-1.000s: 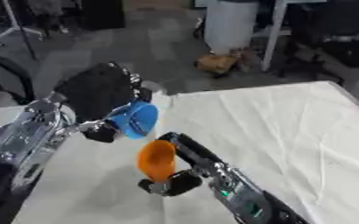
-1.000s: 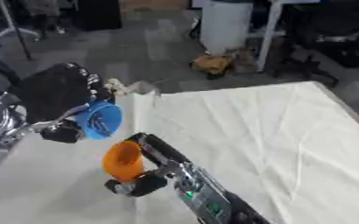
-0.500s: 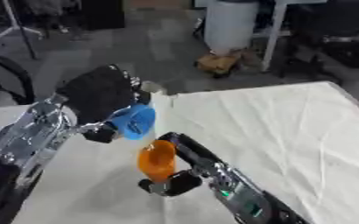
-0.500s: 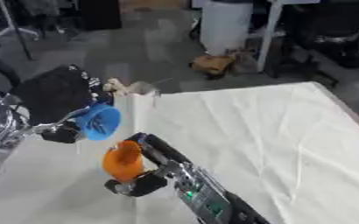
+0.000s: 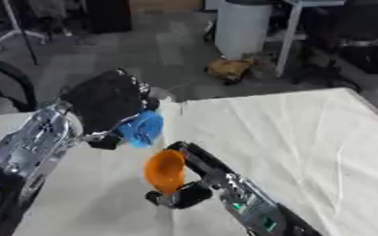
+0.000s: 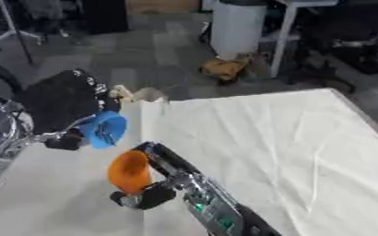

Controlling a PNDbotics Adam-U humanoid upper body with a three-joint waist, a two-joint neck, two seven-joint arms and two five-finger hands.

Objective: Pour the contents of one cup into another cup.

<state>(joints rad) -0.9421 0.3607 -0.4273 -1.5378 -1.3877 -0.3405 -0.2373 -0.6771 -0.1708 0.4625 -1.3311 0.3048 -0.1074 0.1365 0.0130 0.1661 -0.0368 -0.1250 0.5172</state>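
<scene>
My left hand point(image 5: 105, 102) holds a blue cup point(image 5: 143, 129) tipped on its side, its mouth turned down and to the right, just above an orange cup point(image 5: 165, 169). My right hand point(image 5: 194, 177) is curled round the orange cup, which stands upright and leans slightly, held over the white tablecloth point(image 5: 305, 138). The blue cup's rim sits close above and left of the orange cup's mouth. What is inside either cup is hidden.
The cloth-covered table reaches right to an edge point(image 5: 369, 103). Beyond it lie a grey floor, a white bin point(image 5: 242, 24), a brown object point(image 5: 231, 69) on the floor and office chairs point(image 5: 362, 37).
The blue cup has tipped further and come a little closer over the orange cup. The orange cup and my right hand have barely moved.
</scene>
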